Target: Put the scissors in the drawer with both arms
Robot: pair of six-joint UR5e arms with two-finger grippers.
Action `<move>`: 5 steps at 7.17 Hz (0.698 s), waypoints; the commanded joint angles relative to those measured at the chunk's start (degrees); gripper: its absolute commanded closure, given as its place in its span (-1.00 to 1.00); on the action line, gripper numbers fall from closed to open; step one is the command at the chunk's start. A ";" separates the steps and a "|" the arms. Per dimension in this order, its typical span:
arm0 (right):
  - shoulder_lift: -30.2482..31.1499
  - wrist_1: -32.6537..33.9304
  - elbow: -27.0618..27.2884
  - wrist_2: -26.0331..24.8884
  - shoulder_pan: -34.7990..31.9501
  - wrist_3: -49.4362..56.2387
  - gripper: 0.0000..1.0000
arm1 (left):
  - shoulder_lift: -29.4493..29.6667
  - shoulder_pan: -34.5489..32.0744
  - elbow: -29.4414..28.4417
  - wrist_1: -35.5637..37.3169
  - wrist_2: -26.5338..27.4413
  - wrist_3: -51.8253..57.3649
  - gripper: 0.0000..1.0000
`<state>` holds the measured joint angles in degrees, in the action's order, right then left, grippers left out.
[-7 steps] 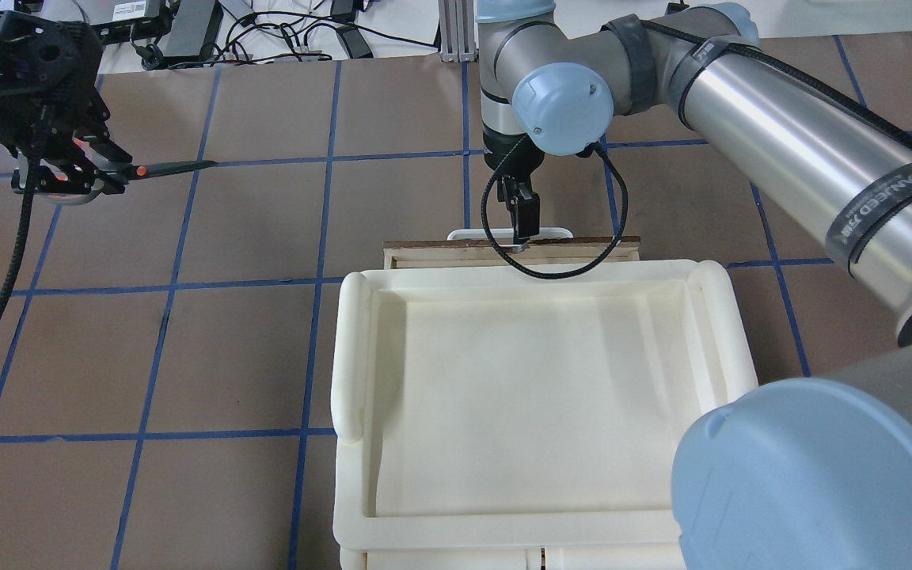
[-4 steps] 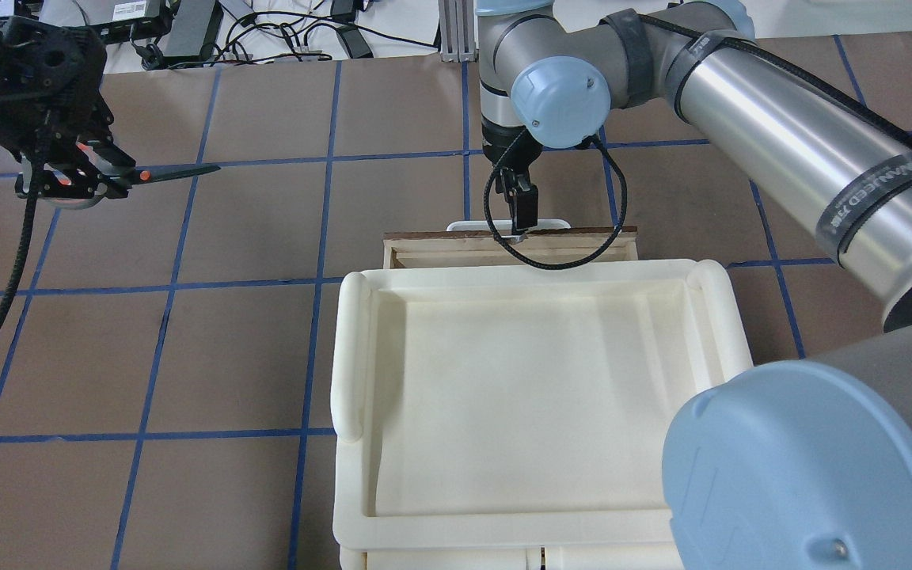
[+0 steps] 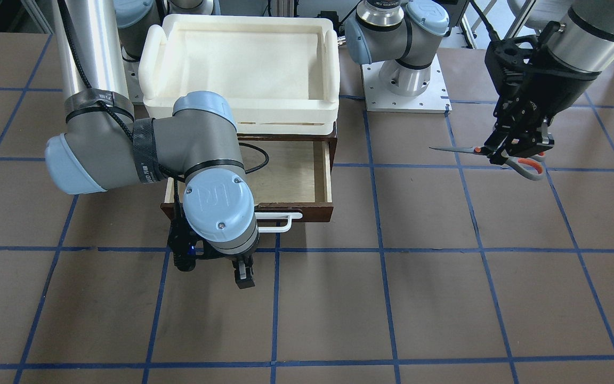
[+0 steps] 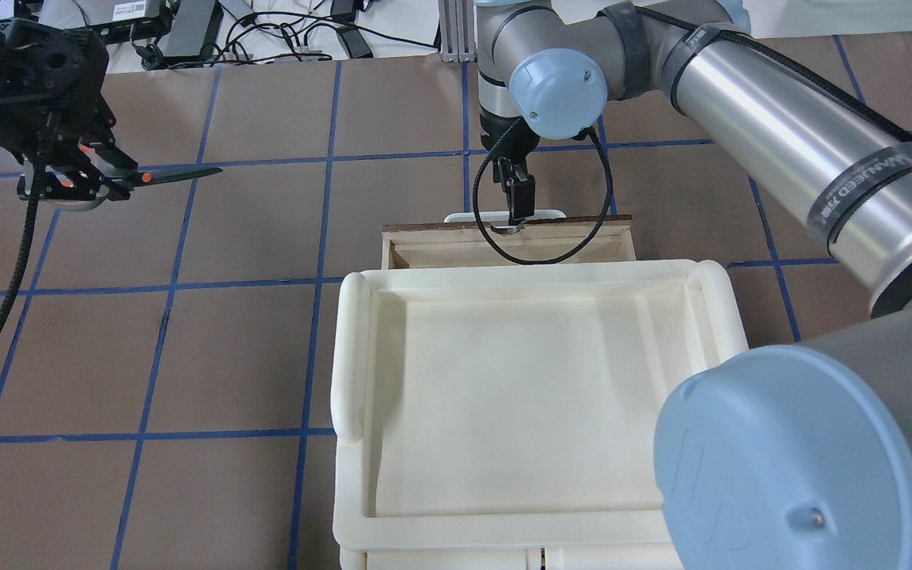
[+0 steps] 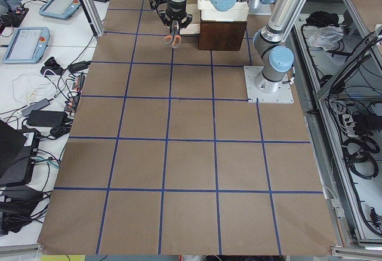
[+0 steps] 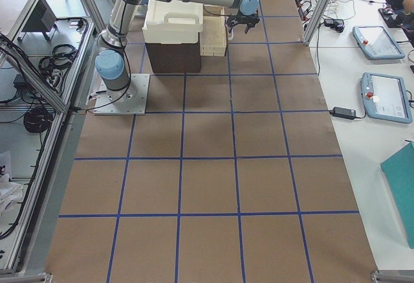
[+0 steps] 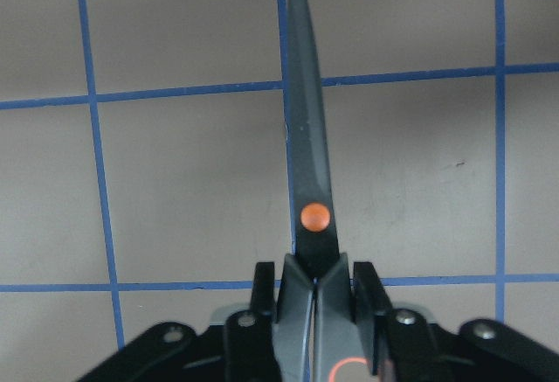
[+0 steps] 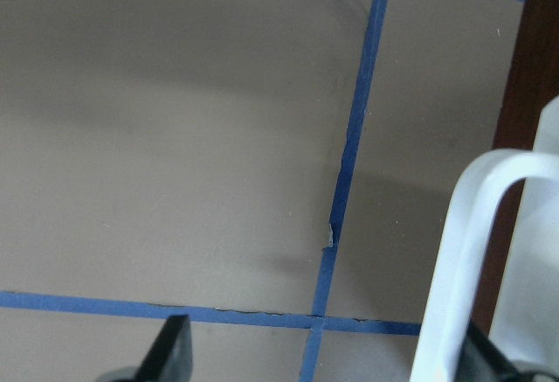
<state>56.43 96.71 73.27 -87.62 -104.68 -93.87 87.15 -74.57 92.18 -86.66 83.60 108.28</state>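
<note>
My left gripper [image 4: 100,176] is shut on the scissors [image 4: 179,172] at the handles and holds them above the table, far to the left. The grey blades are closed and point toward the drawer. The scissors also show in the front view [image 3: 472,151] and the left wrist view [image 7: 307,163]. The dark brown drawer [image 3: 328,170] stands partly pulled out under the cream tray, its pale interior empty. My right gripper [image 4: 515,218] is at the white bar handle [image 3: 285,220]. In the right wrist view its fingers [image 8: 170,351] are wide apart, with the handle [image 8: 463,251] between them.
The cream-white plastic tray [image 4: 353,356] sits on top of the drawer cabinet and covers the drawer's rear part. The right arm's upper links [image 4: 780,134] reach over the tray's right side. Cables and devices lie along the table's far edge [image 4: 282,36].
The right gripper has moved away from the robot with the handle, and the drawer has slid further out. The left gripper with the scissors has hardly moved.
</note>
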 commanded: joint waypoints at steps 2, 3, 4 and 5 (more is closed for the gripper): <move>-0.53 0.85 -0.15 -0.19 0.78 0.96 -1.00 | 0.04 0.04 0.02 0.00 -0.19 0.00 0.94; -0.53 0.85 -0.32 -0.19 1.05 1.14 -1.00 | 0.04 0.04 0.02 0.00 -0.28 0.00 0.94; -0.53 0.85 -1.20 -0.19 1.49 1.58 -1.00 | 0.04 -0.05 0.02 0.00 -0.28 0.00 0.94; -0.53 0.76 -2.77 -0.19 2.19 2.37 -1.00 | 0.04 0.04 0.02 0.00 -0.28 0.09 0.94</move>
<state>55.91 97.53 71.99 -87.80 -103.19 -92.27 87.19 -74.56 92.20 -86.66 83.33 108.30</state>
